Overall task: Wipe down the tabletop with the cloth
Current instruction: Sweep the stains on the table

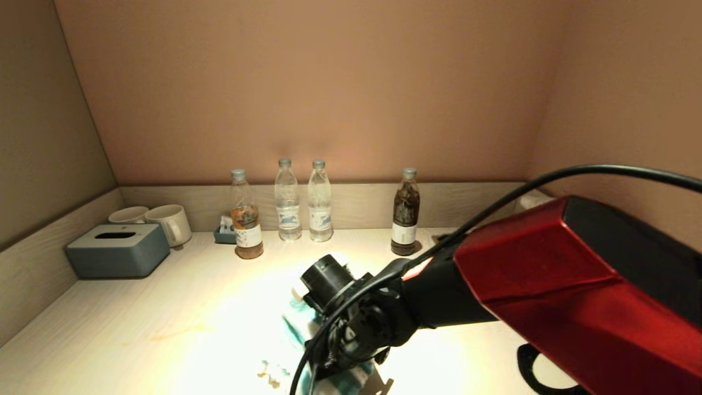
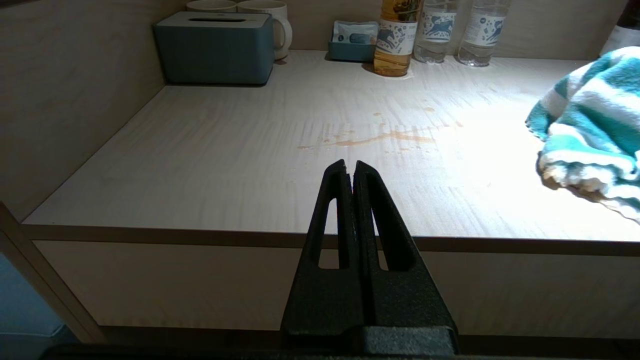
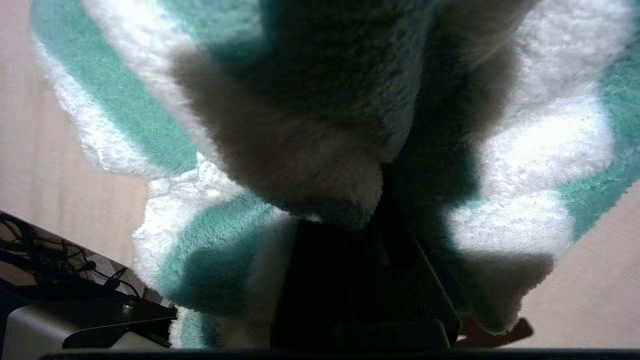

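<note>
The teal-and-white striped cloth [image 1: 296,323] lies bunched on the pale tabletop [image 1: 164,329] near the front middle. My right gripper [image 3: 380,210] points down into the cloth [image 3: 200,250] with its fingers buried in the folds, shut on it. The red right arm reaches in from the right. An orange-brown smear [image 2: 380,139] marks the tabletop [image 2: 225,150] left of the cloth [image 2: 595,125]. My left gripper [image 2: 350,167] is shut and empty, held low in front of the table's front edge.
A grey-blue tissue box [image 1: 118,249] and two mugs [image 1: 170,222] stand at the back left. Several bottles [image 1: 288,200] and a small blue tray [image 1: 225,233] line the back rim. Walls close three sides.
</note>
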You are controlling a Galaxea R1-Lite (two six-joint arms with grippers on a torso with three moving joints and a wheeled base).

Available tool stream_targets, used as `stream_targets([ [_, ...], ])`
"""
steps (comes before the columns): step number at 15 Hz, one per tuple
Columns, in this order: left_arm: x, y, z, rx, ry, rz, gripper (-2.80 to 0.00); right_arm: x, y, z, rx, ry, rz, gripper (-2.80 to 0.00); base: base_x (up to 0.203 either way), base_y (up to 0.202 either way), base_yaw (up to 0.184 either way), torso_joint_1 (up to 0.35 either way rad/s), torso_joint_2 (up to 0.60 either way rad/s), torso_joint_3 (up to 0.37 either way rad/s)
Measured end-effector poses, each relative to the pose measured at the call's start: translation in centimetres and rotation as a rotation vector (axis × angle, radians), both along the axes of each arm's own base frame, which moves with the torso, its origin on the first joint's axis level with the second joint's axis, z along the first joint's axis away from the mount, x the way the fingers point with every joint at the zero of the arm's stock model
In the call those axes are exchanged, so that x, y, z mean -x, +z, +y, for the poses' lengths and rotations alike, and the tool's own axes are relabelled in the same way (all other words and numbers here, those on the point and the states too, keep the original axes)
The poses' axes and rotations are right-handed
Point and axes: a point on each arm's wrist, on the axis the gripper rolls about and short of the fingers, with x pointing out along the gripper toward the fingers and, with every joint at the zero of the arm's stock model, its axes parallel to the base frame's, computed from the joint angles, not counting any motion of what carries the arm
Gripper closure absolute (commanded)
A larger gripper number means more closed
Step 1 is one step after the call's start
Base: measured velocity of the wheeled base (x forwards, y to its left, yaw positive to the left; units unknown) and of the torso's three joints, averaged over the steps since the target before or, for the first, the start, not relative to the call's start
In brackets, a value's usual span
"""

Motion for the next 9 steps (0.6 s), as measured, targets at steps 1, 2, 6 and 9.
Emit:
stream_targets([
  [1,0.0,0.0,0.0,0.000,0.000,0.000,0.00,-0.3,-0.3,-1.8,0.010,-0.040,0.008,0.00,0.000,0.000,0.000,0.000,0.00,0.000],
  [2,0.0,0.0,0.0,0.000,0.000,0.000,0.00,-0.7,-0.5,-3.8,0.014,-0.087,0.011,0.00,0.000,0.000,0.000,0.000,0.00,0.000],
  [6,0.0,0.0,0.0,0.000,0.000,0.000,0.00,-2.0,-0.5,-11.5,-0.001,-0.278,-0.002,0.00,0.000,0.000,0.000,0.000,0.00,0.000],
  [9,0.0,0.0,0.0,0.000,0.000,0.000,0.00,-2.2,-0.6,-16.4,-0.025,-0.400,-0.016,0.00,0.000,0.000,0.000,0.000,0.00,0.000],
])
